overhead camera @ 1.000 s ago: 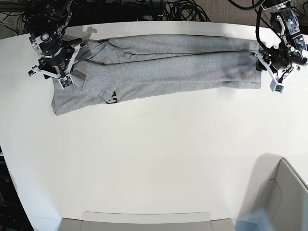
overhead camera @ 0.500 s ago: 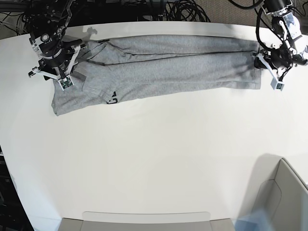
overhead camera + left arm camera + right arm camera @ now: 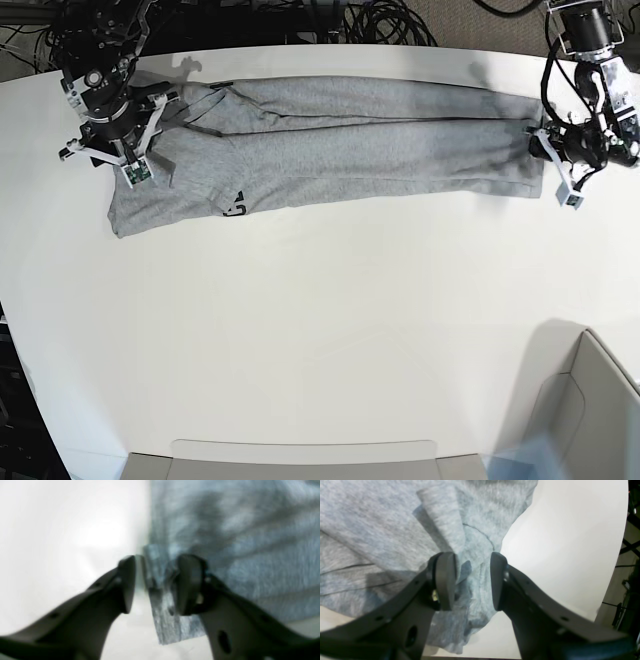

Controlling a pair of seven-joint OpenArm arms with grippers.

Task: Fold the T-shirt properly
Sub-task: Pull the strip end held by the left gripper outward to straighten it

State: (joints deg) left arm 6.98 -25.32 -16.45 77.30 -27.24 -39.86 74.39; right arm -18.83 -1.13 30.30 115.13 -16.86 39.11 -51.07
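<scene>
The heather-grey T-shirt point(image 3: 350, 140) lies stretched in a long folded band across the far part of the white table point(image 3: 320, 330), with a bit of black lettering point(image 3: 233, 205) showing near its left end. My left gripper point(image 3: 558, 165) is at the band's right end. In the blurred left wrist view its jaws point(image 3: 155, 582) stand apart around the shirt's edge point(image 3: 162, 610), with a gap beside one finger. My right gripper point(image 3: 112, 152) is over the left end; in the right wrist view it point(image 3: 472, 580) is open astride a bunched ridge of cloth point(image 3: 470, 555).
A grey bin point(image 3: 590, 400) stands at the front right corner and a flat grey tray point(image 3: 300, 458) at the front edge. Black cables point(image 3: 380, 20) lie behind the table's far edge, close to both arms.
The left gripper has shifted toward the front along the shirt's right end, and its jaws have narrowed. The right gripper has hardly moved.
</scene>
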